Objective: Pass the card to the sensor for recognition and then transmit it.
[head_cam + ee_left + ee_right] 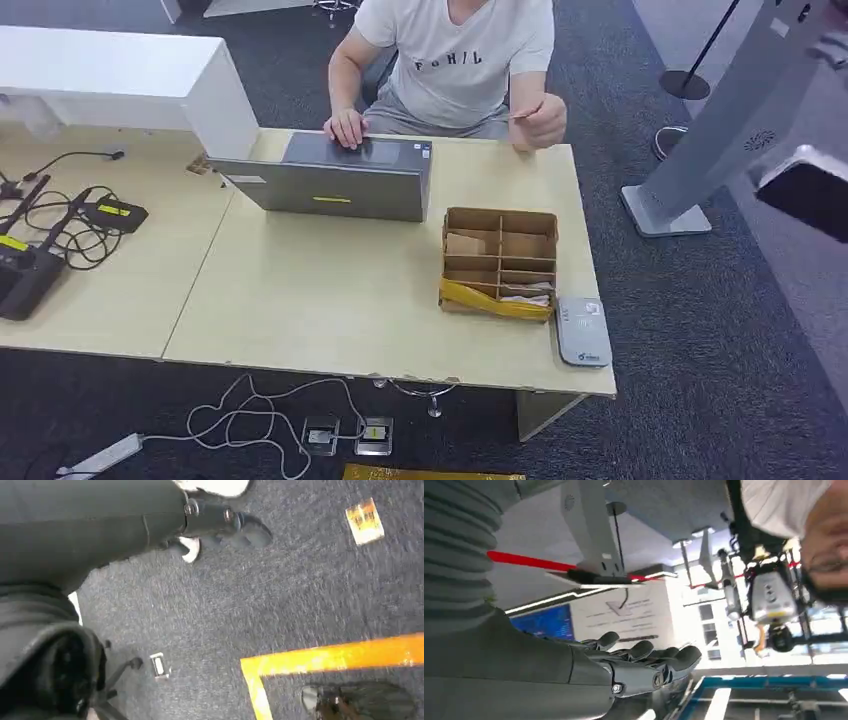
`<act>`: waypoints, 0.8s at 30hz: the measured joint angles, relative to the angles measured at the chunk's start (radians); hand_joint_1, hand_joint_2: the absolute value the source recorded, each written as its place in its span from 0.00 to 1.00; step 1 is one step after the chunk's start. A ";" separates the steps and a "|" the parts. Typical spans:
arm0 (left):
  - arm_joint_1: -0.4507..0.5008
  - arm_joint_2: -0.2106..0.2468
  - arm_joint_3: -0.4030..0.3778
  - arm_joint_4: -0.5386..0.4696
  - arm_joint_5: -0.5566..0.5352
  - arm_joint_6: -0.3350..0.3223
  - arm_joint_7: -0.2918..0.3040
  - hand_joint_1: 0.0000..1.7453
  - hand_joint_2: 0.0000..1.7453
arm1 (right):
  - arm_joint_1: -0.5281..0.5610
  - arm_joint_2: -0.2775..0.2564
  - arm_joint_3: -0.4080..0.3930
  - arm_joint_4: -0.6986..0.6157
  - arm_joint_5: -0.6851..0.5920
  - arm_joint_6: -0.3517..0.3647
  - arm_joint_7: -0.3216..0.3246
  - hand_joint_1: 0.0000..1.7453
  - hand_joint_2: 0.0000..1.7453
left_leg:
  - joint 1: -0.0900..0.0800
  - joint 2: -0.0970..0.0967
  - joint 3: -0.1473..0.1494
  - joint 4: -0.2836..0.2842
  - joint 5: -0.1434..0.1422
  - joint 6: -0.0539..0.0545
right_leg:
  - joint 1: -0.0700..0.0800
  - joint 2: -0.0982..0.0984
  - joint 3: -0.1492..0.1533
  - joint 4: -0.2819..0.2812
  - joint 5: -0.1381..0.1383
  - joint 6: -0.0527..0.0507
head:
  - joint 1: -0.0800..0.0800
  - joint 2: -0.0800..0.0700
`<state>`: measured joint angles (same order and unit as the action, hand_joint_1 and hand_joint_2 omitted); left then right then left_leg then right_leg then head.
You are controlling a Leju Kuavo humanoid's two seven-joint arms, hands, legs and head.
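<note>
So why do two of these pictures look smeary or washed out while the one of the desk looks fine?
Head view: even light, the table and card box sharp. Left wrist view: motion-smeared, the carpet streaky and the left hand soft-edged. Right wrist view: turned upside down and facing bright windows that blow out to white, leaving the right hand dark against them.

Card (521, 116) pinched in person's hand; grey sensor (583, 331) flat on table corner.
</note>
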<state>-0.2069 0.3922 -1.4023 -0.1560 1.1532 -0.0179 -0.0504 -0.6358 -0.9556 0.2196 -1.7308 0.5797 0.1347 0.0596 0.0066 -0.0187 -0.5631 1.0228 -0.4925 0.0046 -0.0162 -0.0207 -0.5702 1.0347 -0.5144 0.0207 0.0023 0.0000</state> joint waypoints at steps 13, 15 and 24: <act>-0.001 -0.002 -0.039 0.000 -0.029 -0.013 -0.018 0.00 0.00 | 0.004 0.097 0.169 0.098 0.126 -0.059 -0.071 0.00 1.00 | 0.000 0.000 -0.001 0.000 0.000 0.000 | 0.000 0.000 -0.001 0.000 0.000 0.000 | 0.000 0.000; -0.001 -0.002 -0.048 0.000 -0.033 -0.013 -0.018 0.00 0.00 | 0.004 0.115 0.182 0.121 0.127 -0.081 -0.075 0.00 1.00 | 0.000 0.000 -0.001 0.000 0.000 0.000 | 0.000 0.000 -0.001 0.000 0.000 0.000 | 0.000 0.000; -0.001 -0.002 -0.069 0.000 -0.043 -0.011 -0.018 0.00 0.00 | 0.004 0.173 0.226 0.203 0.123 -0.125 -0.091 0.10 1.00 | 0.000 0.000 -0.001 0.000 0.000 0.000 | 0.000 0.001 -0.002 0.000 0.000 0.000 | 0.000 0.000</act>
<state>-0.2076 0.3899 -1.4714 -0.1560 1.1105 -0.0294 -0.0679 -0.6320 -0.7828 0.4456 -1.5274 0.7031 0.0099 -0.0317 0.0069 -0.0182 -0.5641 1.0228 -0.4924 0.0044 -0.0158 -0.0201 -0.5717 1.0347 -0.5144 0.0206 0.0023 0.0000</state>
